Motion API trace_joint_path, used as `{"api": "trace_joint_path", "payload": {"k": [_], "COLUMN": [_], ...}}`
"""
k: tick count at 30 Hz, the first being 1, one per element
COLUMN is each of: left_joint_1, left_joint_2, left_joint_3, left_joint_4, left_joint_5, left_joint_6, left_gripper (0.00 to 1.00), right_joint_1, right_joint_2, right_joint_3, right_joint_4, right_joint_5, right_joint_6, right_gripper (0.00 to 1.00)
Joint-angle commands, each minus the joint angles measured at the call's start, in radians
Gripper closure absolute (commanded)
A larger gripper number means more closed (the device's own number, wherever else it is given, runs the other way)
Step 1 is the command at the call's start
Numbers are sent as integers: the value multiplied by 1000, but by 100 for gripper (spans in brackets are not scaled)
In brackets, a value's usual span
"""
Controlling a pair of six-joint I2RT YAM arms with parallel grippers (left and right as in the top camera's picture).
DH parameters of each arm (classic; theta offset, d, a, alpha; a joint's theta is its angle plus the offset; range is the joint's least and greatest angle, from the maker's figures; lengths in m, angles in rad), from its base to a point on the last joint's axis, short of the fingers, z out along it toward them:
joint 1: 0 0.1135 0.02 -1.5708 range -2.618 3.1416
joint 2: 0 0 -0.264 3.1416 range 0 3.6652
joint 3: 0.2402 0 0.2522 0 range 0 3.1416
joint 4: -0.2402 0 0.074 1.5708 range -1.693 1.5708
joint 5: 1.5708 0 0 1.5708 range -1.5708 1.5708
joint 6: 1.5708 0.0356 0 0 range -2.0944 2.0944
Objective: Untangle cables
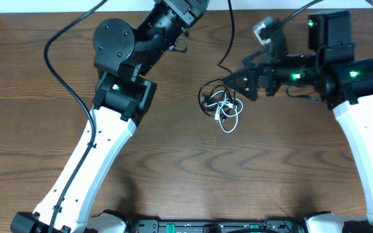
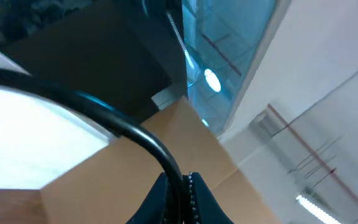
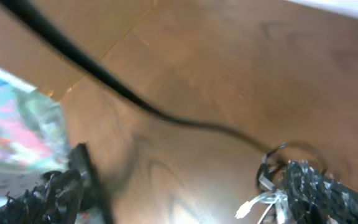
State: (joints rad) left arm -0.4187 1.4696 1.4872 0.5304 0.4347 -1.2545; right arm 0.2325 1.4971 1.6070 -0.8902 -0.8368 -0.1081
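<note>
Take the right gripper (image 1: 230, 83) as your reference. Its fingers are spread wide: in the right wrist view one finger (image 3: 73, 186) sits at the lower left and the other (image 3: 322, 186) at the lower right, with bare wooden table (image 1: 173, 155) between them. The cables (image 1: 220, 105) lie on the table, still one small loose knot. The black cords (image 1: 207, 97) loop on the side away from the gripper's arm, and the white cord (image 1: 227, 116) trails out of the knot toward the near edge. In the wrist view the white cord's plug shows just beside the lower-right finger; you cannot tell whether that finger touches the knot. A thick black cable (image 1: 228, 39) comes down from the far edge to just beside the gripper. The left gripper (image 2: 182, 193) is well apart from the right one, raised and pointing off the table, its fingers drawn together with only a slit between.
</note>
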Motion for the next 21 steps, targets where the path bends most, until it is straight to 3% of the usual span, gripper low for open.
{"api": "trace_joint_path", "payload": {"k": [1,4,7,8,12,16,19,20,21], "left_joint_1": [4,4,4,4,12,25,32,32,32], "left_joint_2": [-13,-14,-16,-17,-22,-22,-22,-22,-22], "left_joint_3": [25,25,25,25,25,25,25,25,25], "left_joint_4": [17,58,119,134,133,133,134,134,133], "left_joint_5": [-26,-28,-28,-28,-35,-35,-35,-35,-35], "left_joint_6": [-166,-212,-230,-230,-230,-233,-286,-294,-304], "left_gripper": [93,93,93,92,93,93,93,92,93], "right_joint_1": [48,74,91,92,92,92,92,92,92], "right_joint_2": [11,28,47,52,57,57,57,57,57], "right_joint_3": [-6,-6,-6,-6,-6,-6,-6,-6,-6], "right_joint_4": [48,84,117,129,177,212,226,229,234], "right_joint_5": [136,151,184,196,199,181,172,172,173], "right_joint_6": [0,7,23,42,101,149,156,156,156], "right_gripper": [1,1,8,17,71,95,98,91,72]}}
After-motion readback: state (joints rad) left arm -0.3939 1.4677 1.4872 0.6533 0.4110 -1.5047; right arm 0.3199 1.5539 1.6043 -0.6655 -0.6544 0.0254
